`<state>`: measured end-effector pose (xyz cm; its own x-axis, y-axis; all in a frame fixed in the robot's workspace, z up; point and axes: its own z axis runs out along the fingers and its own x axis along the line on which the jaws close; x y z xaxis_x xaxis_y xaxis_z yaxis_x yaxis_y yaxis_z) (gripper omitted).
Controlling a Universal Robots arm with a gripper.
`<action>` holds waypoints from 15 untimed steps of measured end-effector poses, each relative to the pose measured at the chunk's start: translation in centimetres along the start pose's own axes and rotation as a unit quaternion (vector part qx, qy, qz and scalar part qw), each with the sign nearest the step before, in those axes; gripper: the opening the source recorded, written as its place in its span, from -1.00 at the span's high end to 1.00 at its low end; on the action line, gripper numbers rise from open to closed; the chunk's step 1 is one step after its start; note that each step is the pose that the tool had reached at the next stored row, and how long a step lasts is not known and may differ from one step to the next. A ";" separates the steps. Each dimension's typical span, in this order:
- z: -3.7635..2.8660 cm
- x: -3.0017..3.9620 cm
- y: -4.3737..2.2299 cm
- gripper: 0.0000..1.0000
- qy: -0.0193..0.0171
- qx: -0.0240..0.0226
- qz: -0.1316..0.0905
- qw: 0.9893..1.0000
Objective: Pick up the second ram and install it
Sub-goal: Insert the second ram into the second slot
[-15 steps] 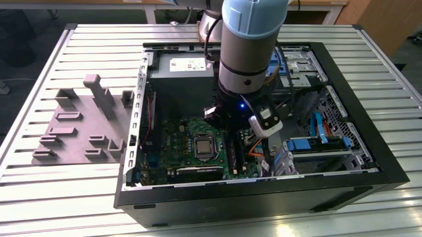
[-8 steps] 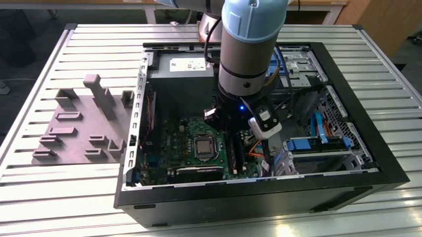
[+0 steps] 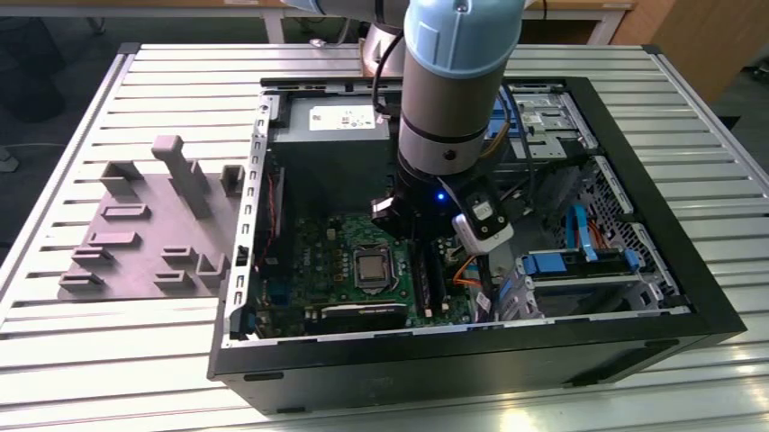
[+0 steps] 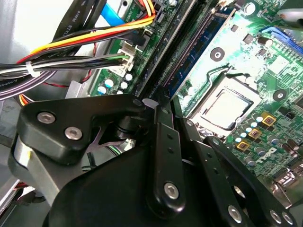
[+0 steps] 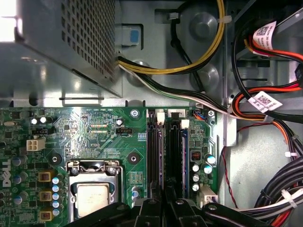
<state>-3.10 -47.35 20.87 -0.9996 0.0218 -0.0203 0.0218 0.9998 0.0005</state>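
We record, largest first.

Worktop [image 3: 121, 81]: a pale slatted metal surface spanning the exterior view.

Computer case [image 3: 673, 297]: black, lying open on the worktop, right of centre in the exterior view.

Robot arm [image 3: 456, 72]: a pale blue and grey column coming down from the top centre of the exterior view into the case.

Fixture plate [image 3: 132, 243]: grey plastic with upright blocks, at the left of the exterior view, beside the case.

Motherboard [image 3: 319, 256]: green, on the case floor, lower centre of the exterior view. We also see it in the first wrist view [image 5: 94, 132], lower left.

Processor [image 3: 373, 268]: a square silver part seated on the motherboard; in the second wrist view [image 4: 226, 109] it sits right of centre.

Cable bundle [image 4: 75, 64]: black, yellow, red and orange leads at the upper left of the second wrist view.

End effector [image 5: 163, 208]: black linkages at the bottom centre of the first wrist view, directly over the memory slots [image 5: 161, 151]. Its fingers are nearly closed, but we cannot tell whether they have hold of anything.

Second ram [image 4: 191, 49]: a narrow blue-green stick lying along the slots beside the processor, upper centre of the second wrist view. We cannot tell whether it is fully seated.
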 end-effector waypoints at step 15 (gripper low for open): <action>-1.37 -0.03 0.00 0.57 0.000 0.000 0.000 1.000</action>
<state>-3.11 -47.35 22.24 -0.9996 0.0218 -0.0202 0.0218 0.9998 0.0005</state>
